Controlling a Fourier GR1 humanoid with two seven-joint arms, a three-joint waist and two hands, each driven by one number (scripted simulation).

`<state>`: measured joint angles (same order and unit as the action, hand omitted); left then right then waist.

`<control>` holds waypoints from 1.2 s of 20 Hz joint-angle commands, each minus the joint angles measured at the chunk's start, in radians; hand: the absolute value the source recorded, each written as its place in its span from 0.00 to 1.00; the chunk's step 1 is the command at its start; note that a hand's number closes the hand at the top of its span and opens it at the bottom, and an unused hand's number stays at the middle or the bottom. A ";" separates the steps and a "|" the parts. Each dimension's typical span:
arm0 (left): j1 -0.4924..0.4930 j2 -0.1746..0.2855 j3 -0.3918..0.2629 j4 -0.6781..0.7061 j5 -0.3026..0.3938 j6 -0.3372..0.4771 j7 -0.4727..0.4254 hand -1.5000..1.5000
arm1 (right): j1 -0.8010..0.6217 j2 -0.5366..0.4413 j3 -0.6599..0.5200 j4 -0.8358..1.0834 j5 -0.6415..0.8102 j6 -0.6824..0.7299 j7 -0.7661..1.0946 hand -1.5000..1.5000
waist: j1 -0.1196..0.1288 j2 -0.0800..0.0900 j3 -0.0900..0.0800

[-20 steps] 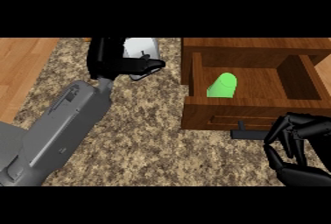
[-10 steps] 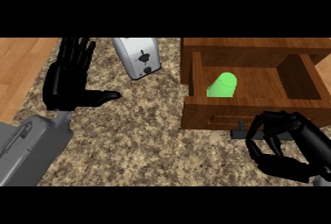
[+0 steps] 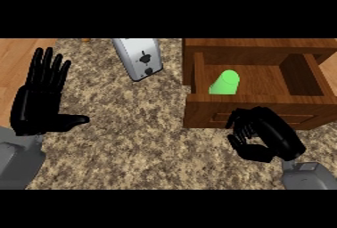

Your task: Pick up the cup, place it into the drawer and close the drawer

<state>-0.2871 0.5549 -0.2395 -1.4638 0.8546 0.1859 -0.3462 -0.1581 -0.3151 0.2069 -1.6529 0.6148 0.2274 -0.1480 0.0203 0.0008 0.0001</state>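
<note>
With the cup (image 3: 225, 83) in the drawer (image 3: 211, 115), we hold our curled, empty right hand (image 3: 263, 140) at its front to close it; left hand (image 3: 37, 109) rests open.

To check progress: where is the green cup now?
In the head view, the green cup sits inside the open wooden drawer at the right, in its left part, beyond the right hand.
</note>
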 commanded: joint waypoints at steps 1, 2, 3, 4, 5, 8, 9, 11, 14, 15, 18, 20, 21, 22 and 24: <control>0.115 0.027 0.036 -0.075 -0.020 -0.047 0.002 0.00 | -0.059 0.064 0.054 0.122 0.118 -0.066 0.016 0.00 | -0.005 -0.001 0.000; 0.140 0.005 0.046 -0.029 -0.014 -0.107 -0.062 0.00 | -0.093 0.050 0.020 0.237 0.111 -0.085 -0.051 0.00 | -0.002 0.001 0.000; 0.111 0.000 0.062 -0.036 -0.014 -0.078 0.004 0.00 | -0.125 0.085 0.032 0.268 0.130 -0.089 -0.033 0.00 | -0.008 0.001 0.000; 0.100 0.022 0.090 0.008 0.000 -0.143 -0.002 0.00 | -0.127 0.082 0.042 0.267 0.156 -0.082 0.000 0.00 | -0.010 0.001 0.000; 0.161 0.022 0.077 -0.043 -0.014 -0.133 -0.028 0.00 | -0.133 0.081 0.040 0.375 0.186 -0.150 -0.080 0.00 | -0.001 0.002 0.000; 0.167 -0.005 0.106 0.002 -0.018 -0.183 -0.040 0.00 | -0.216 0.097 0.028 0.511 0.202 -0.135 -0.100 0.00 | -0.006 0.003 0.000; 0.152 0.016 0.139 0.004 -0.011 -0.200 -0.023 0.00 | -0.282 0.094 -0.016 0.572 0.195 -0.143 -0.111 0.00 | -0.006 0.003 0.000; 0.177 0.011 0.179 0.060 -0.020 -0.257 -0.048 0.00 | -0.259 0.124 0.005 0.604 0.229 -0.179 -0.118 0.00 | -0.011 0.002 0.000; 0.251 -0.009 0.160 -0.078 -0.040 -0.203 -0.004 0.00 | -0.366 0.100 -0.081 0.796 0.198 -0.190 -0.208 0.00 | -0.001 0.002 0.001; 0.150 -0.002 0.197 0.095 -0.022 -0.308 -0.027 0.00 | -0.416 0.147 -0.066 0.849 0.217 -0.220 -0.206 0.00 | -0.006 0.006 0.000; 0.203 -0.031 0.185 -0.011 -0.055 -0.240 -0.005 0.00 | -0.491 0.084 -0.145 0.961 0.163 -0.164 -0.292 0.00 | -0.003 0.003 0.001; 0.192 0.014 0.237 0.067 -0.012 -0.355 -0.020 0.00 | -0.568 0.129 -0.149 1.100 0.187 -0.215 -0.301 0.00 | 0.008 0.009 0.001; 0.188 -0.003 0.224 0.077 -0.039 -0.343 -0.035 0.00 | -0.590 0.111 -0.180 1.164 0.176 -0.240 -0.348 0.00 | 0.011 0.011 0.001; 0.186 -0.002 0.212 0.019 -0.035 -0.301 0.020 0.00 | -0.653 0.148 -0.169 1.167 0.179 -0.189 -0.282 0.00 | 0.012 0.008 0.001; 0.201 -0.026 0.199 0.035 -0.057 -0.328 -0.031 0.00 | -0.675 0.019 -0.236 1.253 0.147 -0.177 -0.404 0.00 | 0.029 0.018 0.002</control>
<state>-0.0939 0.5387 -0.0395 -1.4353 0.8096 -0.1121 -0.3635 -0.7375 -0.2205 0.0432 -0.5634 0.7881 0.0301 -0.4893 0.0318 0.0015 -0.0024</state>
